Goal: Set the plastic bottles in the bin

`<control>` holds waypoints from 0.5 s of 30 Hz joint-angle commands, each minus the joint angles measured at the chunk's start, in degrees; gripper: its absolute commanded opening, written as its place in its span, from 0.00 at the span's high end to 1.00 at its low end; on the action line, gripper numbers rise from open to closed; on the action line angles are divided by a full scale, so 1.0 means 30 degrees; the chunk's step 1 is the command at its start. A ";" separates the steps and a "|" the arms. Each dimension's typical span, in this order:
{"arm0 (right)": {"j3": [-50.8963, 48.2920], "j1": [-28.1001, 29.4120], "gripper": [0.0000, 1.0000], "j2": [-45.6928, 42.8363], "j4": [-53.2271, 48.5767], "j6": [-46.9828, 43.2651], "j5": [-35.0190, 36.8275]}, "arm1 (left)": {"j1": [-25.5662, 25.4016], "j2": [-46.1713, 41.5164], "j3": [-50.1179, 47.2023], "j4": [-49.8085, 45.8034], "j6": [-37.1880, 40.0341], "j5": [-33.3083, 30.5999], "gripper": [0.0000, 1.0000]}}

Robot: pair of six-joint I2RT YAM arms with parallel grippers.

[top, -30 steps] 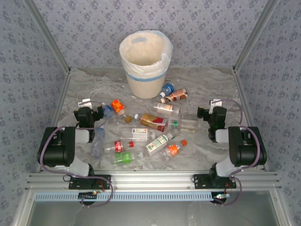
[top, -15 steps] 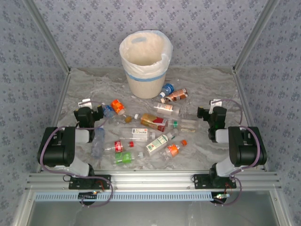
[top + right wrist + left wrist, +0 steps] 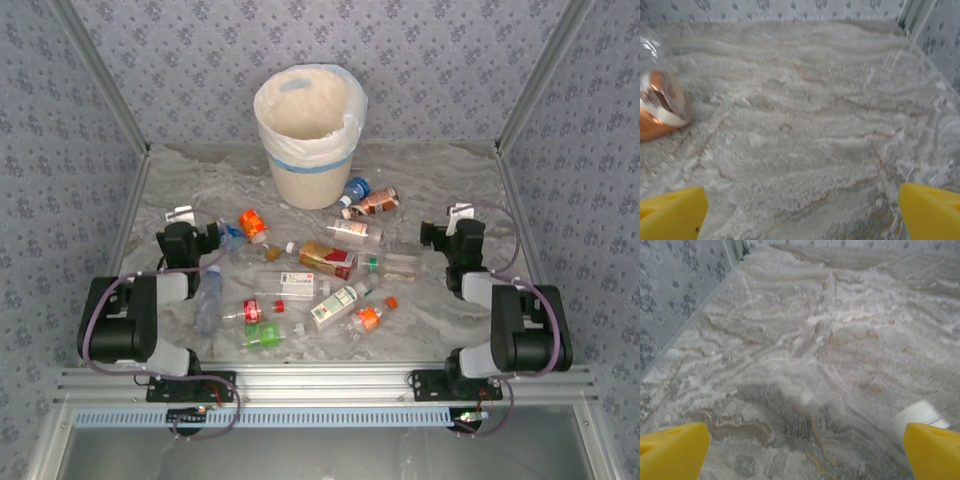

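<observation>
From above, the bin [image 3: 309,186] stands upright at 12 o'clock on the tabletop [image 3: 440,180], close to the back wall. Its white liner [image 3: 340,135] folds over the rim. The plastic bottles [image 3: 300,284] lie on their sides in a loose pile in the middle of the tabletop, none of them in the bin. A bottle with an orange label [image 3: 252,225] lies at 10 o'clock of the pile. A green one [image 3: 265,335] lies at 7 o'clock. A brown one [image 3: 328,258] is in the middle. A bottle with a blue label [image 3: 357,187] lies at 1 o'clock, just beside the foot of the bin. The left pincer [image 3: 190,238] sits at 9 o'clock of the pile and the right pincer [image 3: 455,240] at 3 o'clock.

From the left wrist, the left pincer [image 3: 802,452] is spread wide, with bare tabletop between its yellow fingers [image 3: 672,450]. It holds nothing. A white round bit [image 3: 917,415] shows at 4 o'clock, by the right-hand finger; I cannot tell what it is.

From the right wrist, the right pincer [image 3: 802,210] is spread wide too and holds nothing. A copper-coloured bottle [image 3: 657,112] lies at 9 o'clock, well apart from the fingers.
</observation>
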 commanded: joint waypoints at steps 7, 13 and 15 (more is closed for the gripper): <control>0.2808 0.0391 0.00 -0.4336 -0.8307 0.2284 -0.1405 | -0.0159 -0.4161 0.2432 -0.6424 -0.2291 -0.1318 0.01; 0.5288 0.1716 0.00 -0.3759 -1.5594 -0.3769 -0.6370 | -0.0166 -0.6707 0.3483 -1.0629 -0.6559 0.0047 0.00; 0.7105 0.2426 0.00 -0.2406 -1.9251 -0.5910 -0.6401 | -0.0183 -0.7593 0.3413 -1.1802 -0.8305 0.0188 0.00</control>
